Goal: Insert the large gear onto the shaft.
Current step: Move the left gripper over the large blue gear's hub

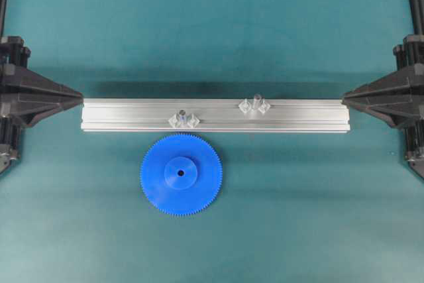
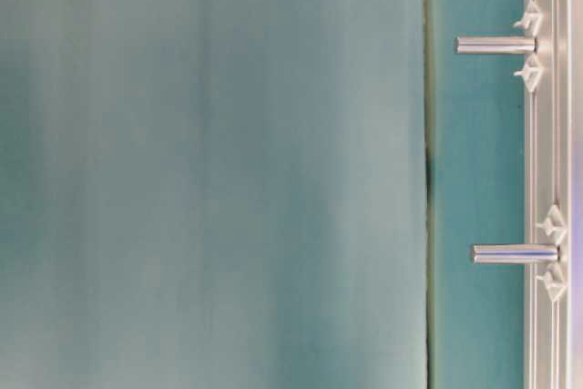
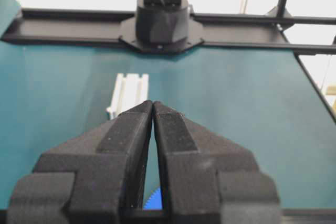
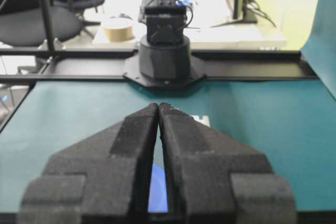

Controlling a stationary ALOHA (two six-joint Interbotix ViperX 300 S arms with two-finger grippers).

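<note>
Your large gear (image 1: 181, 173), a flat bright-blue plastic disc with fine teeth round its rim and a raised round hub with a small hole at its centre, lies flat on the teal worktop (image 1: 318, 217), just beside the long silver aluminium rail (image 1: 215, 115) and nearer its left half. Two short grey metal pins stand upright on that rail, each with clear faceted plastic pieces at its foot; from the table-level view the shaft (image 1: 257, 99) you want looks to be the slightly taller one, toward the right, while the shorter pin (image 1: 183, 114) stands closest to the gear. Your left gripper (image 3: 152, 109) and right gripper (image 4: 158, 109) sit at either end of the rail, each with its black jaws pressed together at the tips and nothing between them. Expect the gear to be light, rigid and rather slick, and lying flush it offers no gap underneath. You would probably do best to pinch it across the rim, or take the raised hub, keeping it level so the small hole can meet the pin squarely; a tilted disc will likely bind.
</note>
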